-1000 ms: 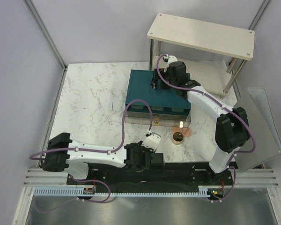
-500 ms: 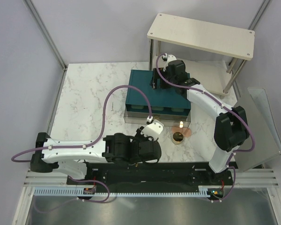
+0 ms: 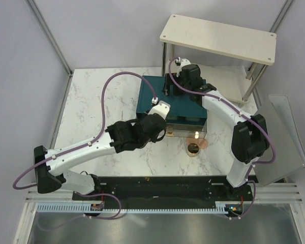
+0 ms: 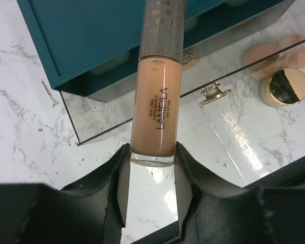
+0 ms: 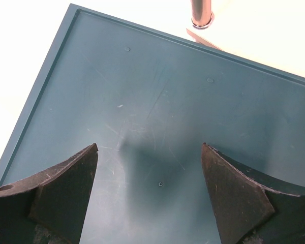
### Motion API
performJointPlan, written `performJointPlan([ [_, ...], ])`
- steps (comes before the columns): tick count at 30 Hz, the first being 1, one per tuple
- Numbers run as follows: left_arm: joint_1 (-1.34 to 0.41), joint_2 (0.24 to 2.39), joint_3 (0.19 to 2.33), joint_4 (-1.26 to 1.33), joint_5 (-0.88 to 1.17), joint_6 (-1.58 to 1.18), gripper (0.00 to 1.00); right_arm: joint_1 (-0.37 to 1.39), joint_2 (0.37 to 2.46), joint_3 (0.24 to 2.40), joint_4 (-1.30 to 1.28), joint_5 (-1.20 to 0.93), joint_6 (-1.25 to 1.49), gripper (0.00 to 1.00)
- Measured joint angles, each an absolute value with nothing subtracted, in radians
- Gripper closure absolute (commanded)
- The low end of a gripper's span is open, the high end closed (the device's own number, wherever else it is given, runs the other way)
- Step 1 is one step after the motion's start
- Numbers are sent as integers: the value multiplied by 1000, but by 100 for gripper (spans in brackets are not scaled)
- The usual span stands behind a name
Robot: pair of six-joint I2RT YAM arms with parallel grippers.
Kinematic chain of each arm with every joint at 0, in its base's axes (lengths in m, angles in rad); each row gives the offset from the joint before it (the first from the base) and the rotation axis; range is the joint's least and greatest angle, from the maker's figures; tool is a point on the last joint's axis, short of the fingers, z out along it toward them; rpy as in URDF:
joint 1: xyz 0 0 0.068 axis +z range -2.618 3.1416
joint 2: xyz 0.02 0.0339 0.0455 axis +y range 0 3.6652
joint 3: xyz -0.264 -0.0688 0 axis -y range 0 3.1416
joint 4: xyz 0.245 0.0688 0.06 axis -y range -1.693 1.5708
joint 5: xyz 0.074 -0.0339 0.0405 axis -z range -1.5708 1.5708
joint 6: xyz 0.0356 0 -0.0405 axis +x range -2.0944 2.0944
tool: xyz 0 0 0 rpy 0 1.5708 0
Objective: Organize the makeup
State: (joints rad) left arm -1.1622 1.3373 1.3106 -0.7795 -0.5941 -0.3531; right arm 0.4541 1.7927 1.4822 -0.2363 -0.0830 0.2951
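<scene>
Progress: early to middle stage, judged from the layout.

The left gripper (image 4: pixel 151 152) is closed on the base of the peach-tan tube (image 4: pixel 160 91). The tube is clear of the bench (image 3: pixel 101 101) and its silvery-grey lettered cap points at the mirrored front of the teal box (image 4: pixel 91 35). A gold handle (image 4: pixel 215 93) shows on that front. The pictures do not settle whether a drawer stands open.

The right gripper (image 5: pixel 150 173) is spread wide and holds nothing. It hangs over the flat top of the box near the back edge. Contact with the lid cannot be confirmed.

Items not yet put away:
- The gold-rimmed compact (image 4: pixel 288 87) sits on the bench just in front of the box, at its right end.
- A peach-pink pad (image 4: pixel 274 51) lies just beside the compact, blurred in the left wrist view.
- The mint-green tube cannot be picked out.

Assessment: one item is in hand and on its way to the box. At least the compact and the pad are left to place.
</scene>
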Motion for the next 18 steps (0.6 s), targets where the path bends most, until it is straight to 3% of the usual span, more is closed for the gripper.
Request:
performJointPlan([
  [18, -1089, 1345, 1280, -707, -367, -131, 98, 455, 1806, 1491, -231, -86, 299, 10],
])
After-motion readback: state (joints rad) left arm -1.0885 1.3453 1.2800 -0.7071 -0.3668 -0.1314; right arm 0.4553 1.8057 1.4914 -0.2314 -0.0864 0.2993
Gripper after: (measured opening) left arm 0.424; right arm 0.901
